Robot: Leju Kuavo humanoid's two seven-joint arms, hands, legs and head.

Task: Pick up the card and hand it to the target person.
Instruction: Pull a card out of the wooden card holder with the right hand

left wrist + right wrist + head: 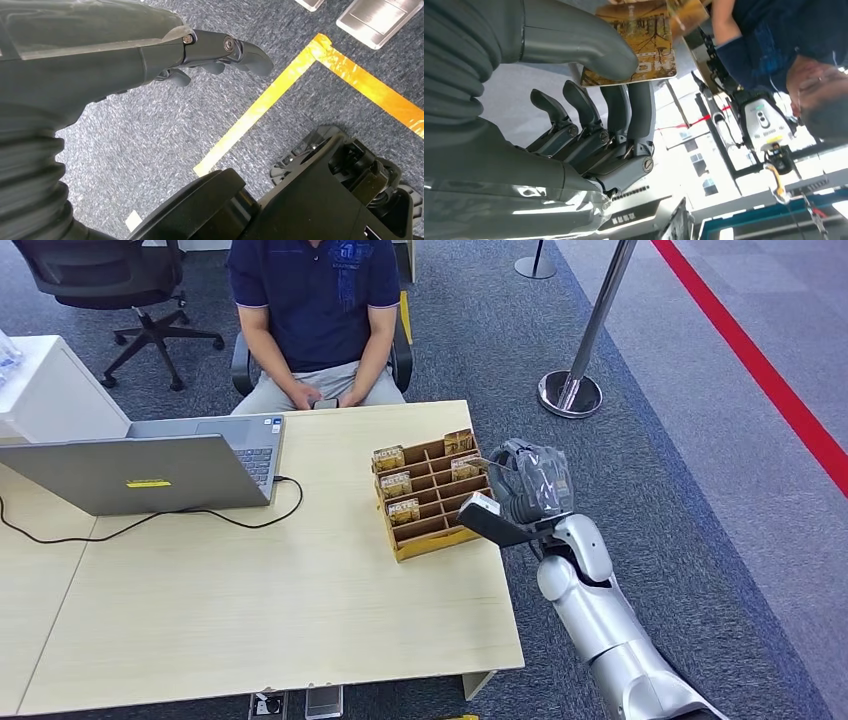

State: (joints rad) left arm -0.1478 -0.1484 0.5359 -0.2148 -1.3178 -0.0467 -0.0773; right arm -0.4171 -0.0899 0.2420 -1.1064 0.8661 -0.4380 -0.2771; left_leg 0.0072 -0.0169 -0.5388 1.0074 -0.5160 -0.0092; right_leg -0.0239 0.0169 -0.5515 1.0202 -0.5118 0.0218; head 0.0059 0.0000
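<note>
- Right hand [528, 483]: centre right of the head view, at the table's right edge, just beside the card box. In the right wrist view the thick thumb [589, 47] presses on the printed face of a card while two longer fingers [636, 107] back it from the other side; the remaining fingers curl apart from it. The hand holds the card in a pinch.
- Card [639, 45]: flat, rectangular, printed in amber and brown with a tree-like pattern and pale lettering along one edge, partly covered by the thumb. It sits at the top centre of the right wrist view, held between thumb and fingers. In the head view it sticks out from the hand toward the box, but whether it has cleared the box cannot be told.
- Left hand [165, 60]: upper left of the left wrist view, over grey carpet with yellow tape [280, 90]. Fingers open and nearly straight with nothing between them.
- Card box [432, 498]: tan divided tray, centre of the head view on the wooden table [250, 610], several compartments holding upright cards of the same print.
- Laptop [150, 465]: left of the head view, lid open, black cable trailing on the table.
- Person [318, 320]: top centre, seated beyond the table's far edge in a dark blue shirt, hands together in the lap.
</note>
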